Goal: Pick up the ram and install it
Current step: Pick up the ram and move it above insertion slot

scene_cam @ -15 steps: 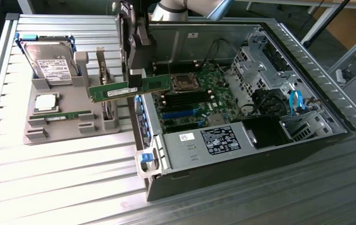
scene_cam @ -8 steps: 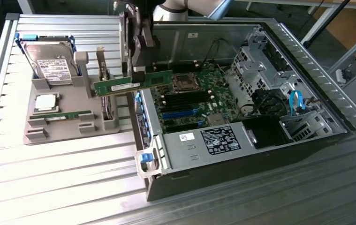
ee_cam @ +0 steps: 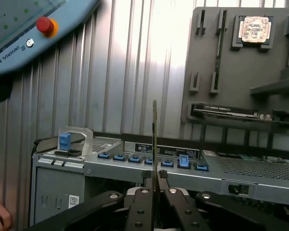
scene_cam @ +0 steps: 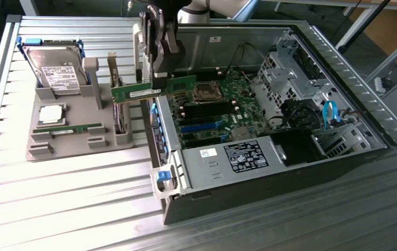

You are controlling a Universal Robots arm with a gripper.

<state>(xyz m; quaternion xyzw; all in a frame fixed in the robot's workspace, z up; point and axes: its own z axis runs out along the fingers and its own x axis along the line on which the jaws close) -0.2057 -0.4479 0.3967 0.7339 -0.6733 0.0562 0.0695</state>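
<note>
In the exterior view, the pincer (scene_cam: 158, 82) is clamped on the ram (scene_cam: 181, 85), held in the air above the open computer case's (scene_cam: 268, 189) wall on the exterior view's left, beside the grey holder (scene_cam: 72, 144). In the wrist view, the ram (ee_cam: 154, 137) stands edge-on, gripped in the pincer (ee_cam: 154, 183).

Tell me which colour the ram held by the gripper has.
The ram is green. The exterior view shows it best.

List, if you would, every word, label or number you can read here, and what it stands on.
"UNIVERSAL ROBOT", cut off at the picture's edge: on the teach pendant.
Too small to read: labels on the hard drive, the power supply, the white sticker beside it.
The ram: nothing legible.
</note>
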